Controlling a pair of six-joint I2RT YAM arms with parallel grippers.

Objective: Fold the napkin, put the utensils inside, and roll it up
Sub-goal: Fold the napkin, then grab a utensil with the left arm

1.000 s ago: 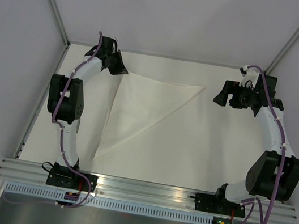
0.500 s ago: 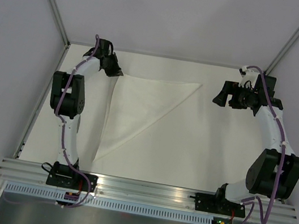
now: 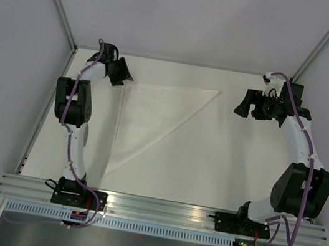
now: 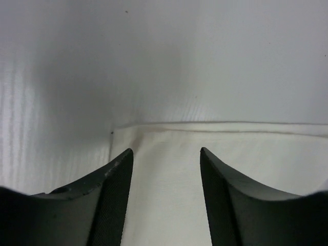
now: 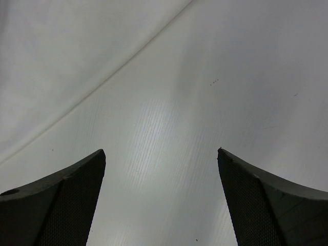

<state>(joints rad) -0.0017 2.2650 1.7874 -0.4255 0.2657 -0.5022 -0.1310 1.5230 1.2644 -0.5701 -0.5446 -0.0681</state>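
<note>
Napkin (image 3: 153,115) folded to triangle, flat on table (image 3: 220,170), left half, square corner toward far-left table corner. Left gripper (image 4: 166,149) over that napkin corner, fingers parted. Right gripper (image 5: 161,150) near far-right corner, fingers wide

- The left arm (image 3: 75,153) has white links, black joint housings and a purple cable, with a black base on the aluminium rail (image 3: 163,208).
- The right arm (image 3: 303,145), based on the same rail, looks identical.
- The left gripper (image 4: 165,149) is black, tapered and finely ribbed inside.
- The right gripper (image 5: 161,149) is black with mesh-textured inner faces.
</note>
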